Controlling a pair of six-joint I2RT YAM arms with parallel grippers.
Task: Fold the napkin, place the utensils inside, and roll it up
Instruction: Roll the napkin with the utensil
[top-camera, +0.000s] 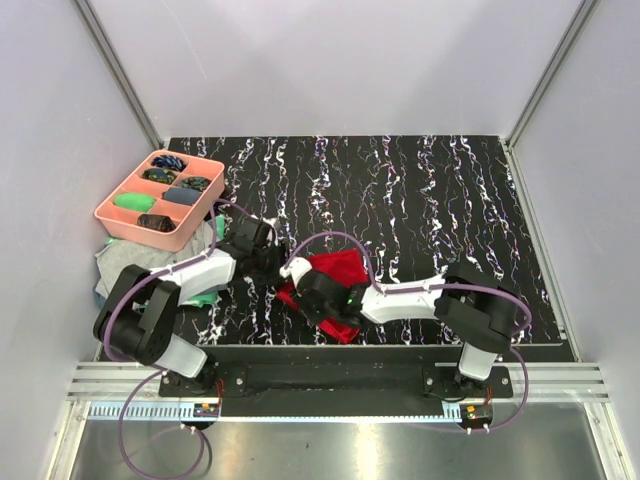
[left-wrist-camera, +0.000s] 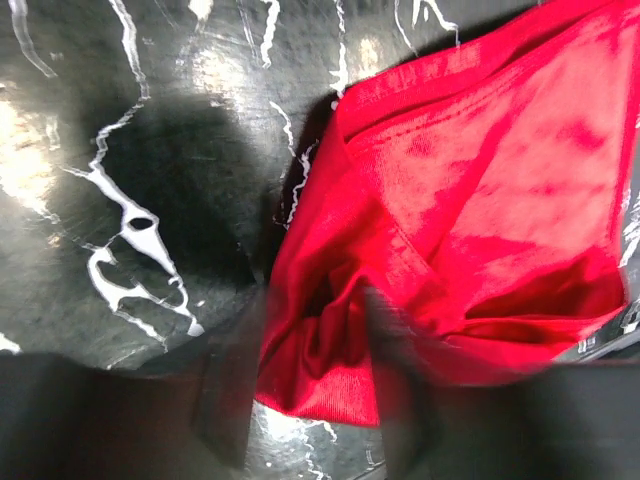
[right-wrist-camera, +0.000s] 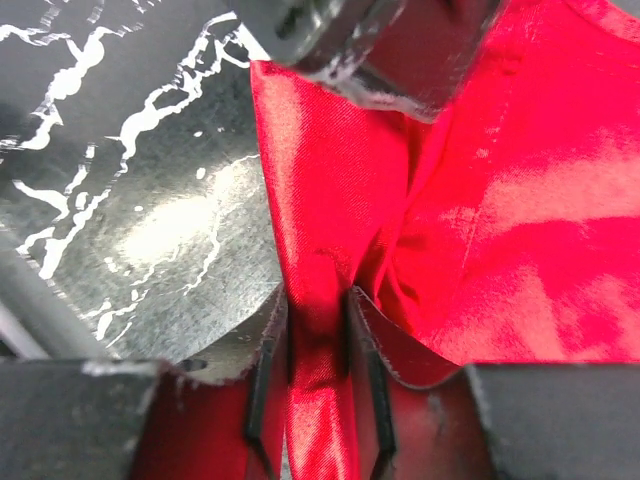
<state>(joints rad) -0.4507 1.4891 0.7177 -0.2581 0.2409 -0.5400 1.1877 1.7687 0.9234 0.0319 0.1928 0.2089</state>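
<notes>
Top external view: black white-veined marble worktop (top-camera: 450, 200) inside pale walls, pink tray (top-camera: 158, 200) at far left | napkin (top-camera: 335, 275) lies crumpled near the front edge between both arms | right gripper (right-wrist-camera: 315, 340) pinches a red fold | left gripper (left-wrist-camera: 310, 400) blurred, fingers apart over the cloth's edge.

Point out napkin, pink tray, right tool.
napkin (top-camera: 337, 270): top view, exposed red middle.
pink tray (top-camera: 112, 215): top view, near left rim.
right tool (right-wrist-camera: 318, 375): right wrist view, between fingertips, pinching a napkin fold.
</notes>
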